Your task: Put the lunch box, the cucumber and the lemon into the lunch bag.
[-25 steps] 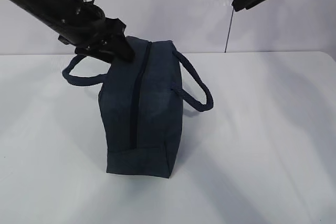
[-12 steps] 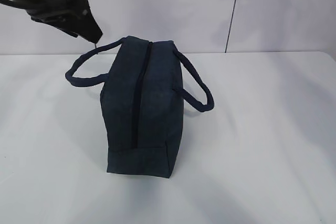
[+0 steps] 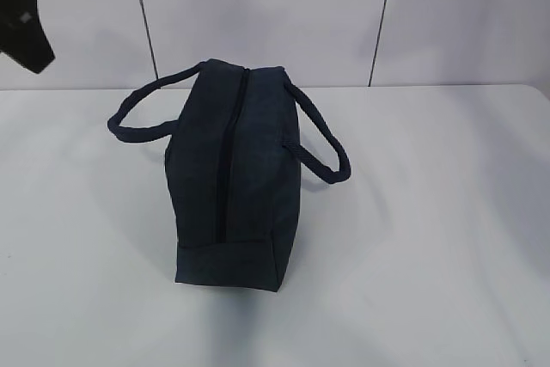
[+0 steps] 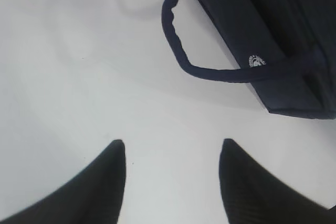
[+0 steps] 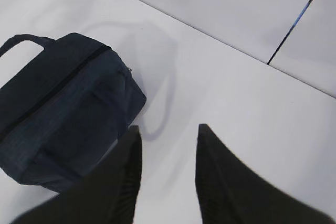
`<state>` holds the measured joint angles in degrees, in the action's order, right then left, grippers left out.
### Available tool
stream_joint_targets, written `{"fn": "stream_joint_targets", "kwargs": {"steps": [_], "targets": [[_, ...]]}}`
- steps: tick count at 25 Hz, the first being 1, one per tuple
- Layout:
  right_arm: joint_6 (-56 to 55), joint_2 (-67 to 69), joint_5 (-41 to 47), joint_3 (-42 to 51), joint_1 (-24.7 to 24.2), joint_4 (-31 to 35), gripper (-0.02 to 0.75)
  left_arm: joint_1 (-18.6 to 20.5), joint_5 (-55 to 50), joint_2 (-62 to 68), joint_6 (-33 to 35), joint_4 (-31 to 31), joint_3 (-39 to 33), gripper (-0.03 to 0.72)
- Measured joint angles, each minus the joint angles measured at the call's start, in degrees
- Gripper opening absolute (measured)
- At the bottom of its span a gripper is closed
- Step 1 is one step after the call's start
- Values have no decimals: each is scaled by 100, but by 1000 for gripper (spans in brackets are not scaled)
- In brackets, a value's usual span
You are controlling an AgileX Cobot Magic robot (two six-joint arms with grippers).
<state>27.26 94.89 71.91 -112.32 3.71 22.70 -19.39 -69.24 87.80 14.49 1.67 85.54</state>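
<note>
The dark navy lunch bag [image 3: 230, 174] stands on the white table with its top zipper shut and both loop handles hanging out to the sides. It also shows in the left wrist view [image 4: 273, 30] and the right wrist view [image 5: 58, 103]. My left gripper [image 4: 172, 148] is open and empty, high above the table to the left of the bag; its tip shows at the top left of the exterior view [image 3: 24, 27]. My right gripper [image 5: 169, 128] is open and empty, raised above the table beside the bag. The lunch box, cucumber and lemon are out of view.
The white table [image 3: 430, 212] runs back to a pale panelled wall [image 3: 301, 15] with dark vertical seams.
My left gripper has lifted off the bag's far end and drawn back up and left. My right gripper has risen out of the top of the exterior view. The bag stays put.
</note>
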Motion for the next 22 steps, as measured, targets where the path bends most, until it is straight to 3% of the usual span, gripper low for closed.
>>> {"fn": "stream_joint_targets", "kwargs": {"steps": [4, 14, 22], "targets": [[0, -510, 0, 421, 0, -35, 249, 0, 109, -594, -181, -100, -313, 412], [0, -1916, 21, 2327, 0, -269, 249, 0, 1003, -2695, -756, -111, -2036, 412], [0, -3080, 21, 3598, 0, -523, 249, 0, 1096, -4271, -1016, -101, -3141, 412]]}}
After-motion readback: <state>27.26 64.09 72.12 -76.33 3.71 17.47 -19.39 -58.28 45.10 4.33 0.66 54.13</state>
